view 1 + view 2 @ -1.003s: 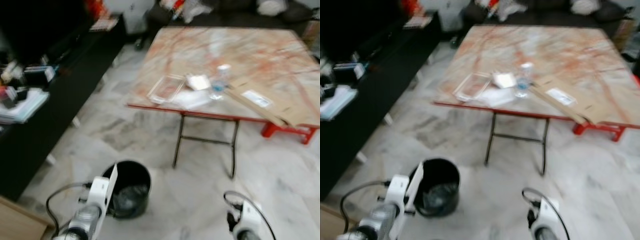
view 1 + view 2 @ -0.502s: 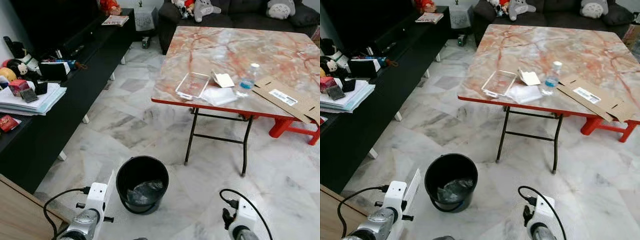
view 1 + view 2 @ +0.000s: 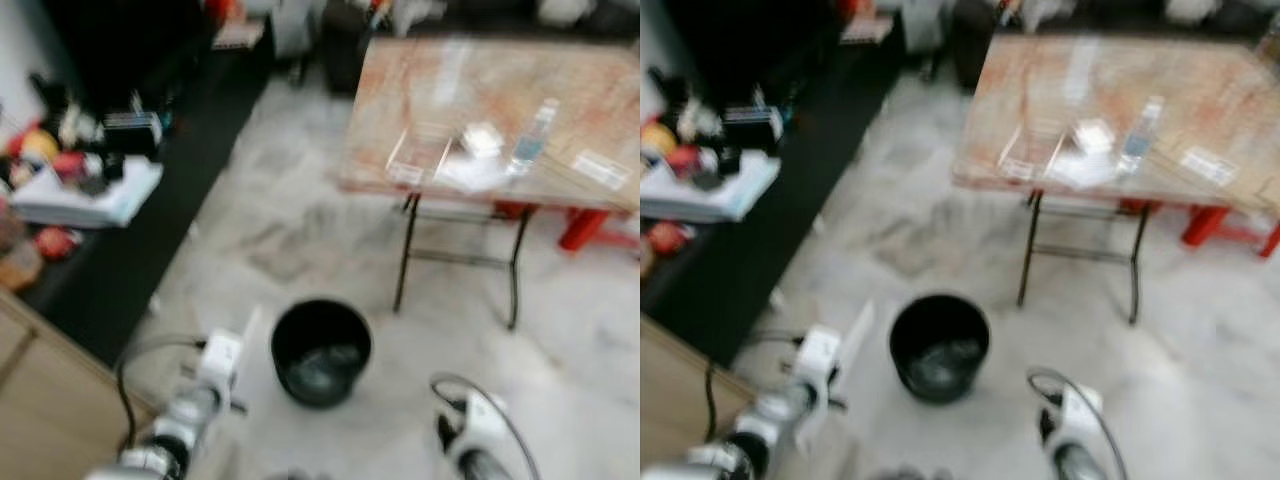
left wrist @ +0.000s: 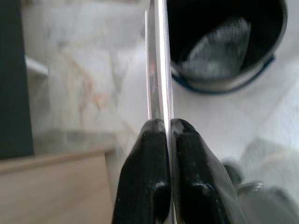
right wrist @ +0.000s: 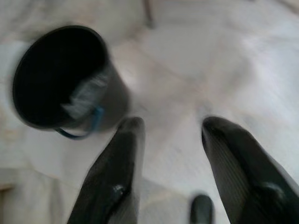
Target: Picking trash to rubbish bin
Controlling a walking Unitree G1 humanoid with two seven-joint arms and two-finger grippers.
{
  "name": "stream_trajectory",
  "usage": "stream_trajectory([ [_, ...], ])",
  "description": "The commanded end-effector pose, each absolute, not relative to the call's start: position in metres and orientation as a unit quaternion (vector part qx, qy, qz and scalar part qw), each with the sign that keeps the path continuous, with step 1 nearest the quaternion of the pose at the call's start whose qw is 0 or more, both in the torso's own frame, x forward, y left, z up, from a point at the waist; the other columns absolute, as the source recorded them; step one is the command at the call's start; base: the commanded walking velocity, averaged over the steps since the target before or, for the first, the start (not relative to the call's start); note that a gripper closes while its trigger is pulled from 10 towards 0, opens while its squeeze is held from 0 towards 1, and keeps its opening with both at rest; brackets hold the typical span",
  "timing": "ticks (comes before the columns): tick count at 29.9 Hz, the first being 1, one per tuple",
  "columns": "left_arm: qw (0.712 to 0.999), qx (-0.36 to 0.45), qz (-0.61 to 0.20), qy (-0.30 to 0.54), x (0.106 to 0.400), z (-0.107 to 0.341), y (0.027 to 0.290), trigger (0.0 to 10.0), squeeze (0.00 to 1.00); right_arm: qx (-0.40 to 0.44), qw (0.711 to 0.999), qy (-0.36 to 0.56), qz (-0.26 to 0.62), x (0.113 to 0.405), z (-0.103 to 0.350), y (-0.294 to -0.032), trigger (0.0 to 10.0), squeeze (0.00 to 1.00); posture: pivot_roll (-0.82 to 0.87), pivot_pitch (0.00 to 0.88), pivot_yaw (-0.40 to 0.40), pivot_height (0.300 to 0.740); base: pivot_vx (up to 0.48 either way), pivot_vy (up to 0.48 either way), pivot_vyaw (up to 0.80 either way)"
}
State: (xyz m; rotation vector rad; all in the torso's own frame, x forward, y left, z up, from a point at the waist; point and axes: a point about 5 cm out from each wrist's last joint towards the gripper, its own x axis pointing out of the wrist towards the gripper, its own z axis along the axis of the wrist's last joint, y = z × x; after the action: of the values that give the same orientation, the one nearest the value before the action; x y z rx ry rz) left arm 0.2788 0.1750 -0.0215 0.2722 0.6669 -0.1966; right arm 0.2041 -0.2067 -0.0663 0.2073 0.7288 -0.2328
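Left gripper fingers pinching a thin flat sheet beside the black rubbish bin, right gripper fingers hanging spread above marble floor

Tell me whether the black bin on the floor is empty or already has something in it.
Not empty. The black bin stands upright on the marble floor, and the left wrist view shows crumpled clear plastic lying at its bottom.

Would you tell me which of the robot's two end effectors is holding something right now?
The left end effector: its fingers are pressed shut on a thin flat sheet beside the black bin. The right end effector is open, holding nothing.
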Motion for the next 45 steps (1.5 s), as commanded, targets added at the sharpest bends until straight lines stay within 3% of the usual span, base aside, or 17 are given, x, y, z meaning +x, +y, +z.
stream_trajectory([
  [1,0.928,0.143,-0.086,0.333,0.277,-0.0219,0.1856,10.0,0.0,0.121,0.915,0.366,-0.116,0.2013,-0.0698,-0.2,10.0,0.0,0.17,0.085,0.059,0.74,0.48,0.0,-0.8],
  [8,0.927,0.142,-0.074,0.34,0.2729,-0.0246,0.1915,10.0,0.0,0.112,0.918,0.363,-0.11,0.2019,-0.0692,-0.1997,10.0,0.0,0.17,0.087,0.057,0.74,0.429,0.0,-0.46],
  [30,0.93,0.134,-0.064,0.335,0.2751,-0.0224,0.1938,10.0,0.0,0.113,0.92,0.36,-0.109,0.2048,-0.0676,-0.1995,10.0,0.0,0.18,0.086,0.052,0.74,0.0,0.0,0.0],
  [45,0.928,0.133,-0.066,0.341,0.2723,-0.0251,0.1927,10.0,0.0,0.108,0.92,0.362,-0.105,0.2036,-0.0683,-0.1989,10.0,0.0,0.17,0.09,0.051,0.74,0.259,0.0,-0.18],
])
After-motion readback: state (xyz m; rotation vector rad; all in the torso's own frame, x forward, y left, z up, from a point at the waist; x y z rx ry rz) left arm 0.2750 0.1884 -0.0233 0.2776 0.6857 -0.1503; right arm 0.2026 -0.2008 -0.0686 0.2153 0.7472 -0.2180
